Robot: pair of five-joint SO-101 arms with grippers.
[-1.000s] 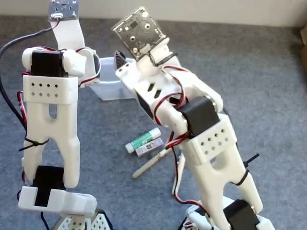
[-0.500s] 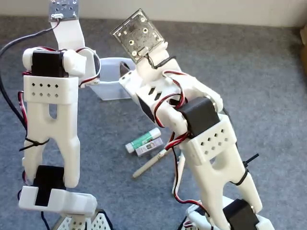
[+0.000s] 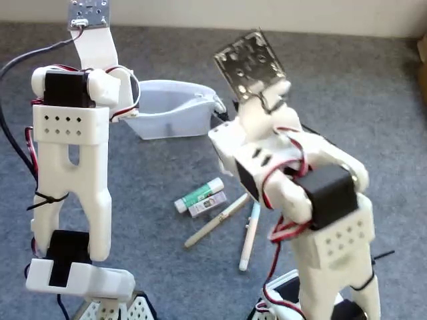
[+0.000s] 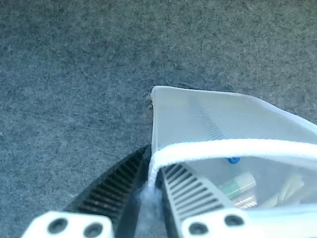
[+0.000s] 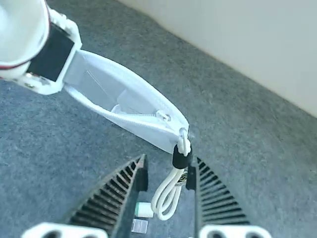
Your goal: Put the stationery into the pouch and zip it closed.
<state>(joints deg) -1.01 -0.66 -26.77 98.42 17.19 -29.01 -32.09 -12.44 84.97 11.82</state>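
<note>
Right arm [image 3: 320, 193]: has swung right, uncovering the pouch [image 3: 170, 113].
Pouch: open on carpet [image 3: 373, 100], one end clamped in left claw [image 4: 154, 163].
Stationery [image 3: 200, 197]: loose on carpet; loading not begun.
Right claw [image 5: 167, 161]: apart, zip cord [image 5: 168, 196] between jaws.

Translucent, faintly ribbed plastic pouch [image 4: 223, 124], white woven cloth zip tape at rim, pinched in left gripper [image 4: 152, 161], matt blk ribbed plastic fingers [image 4: 114, 183]. Between right gripper [image 5: 167, 166] fingers: smooth white cord [image 5: 174, 179], matt blk bead [image 5: 181, 157]. Below both: rough, matt grey carpet [image 4: 74, 74].
</note>
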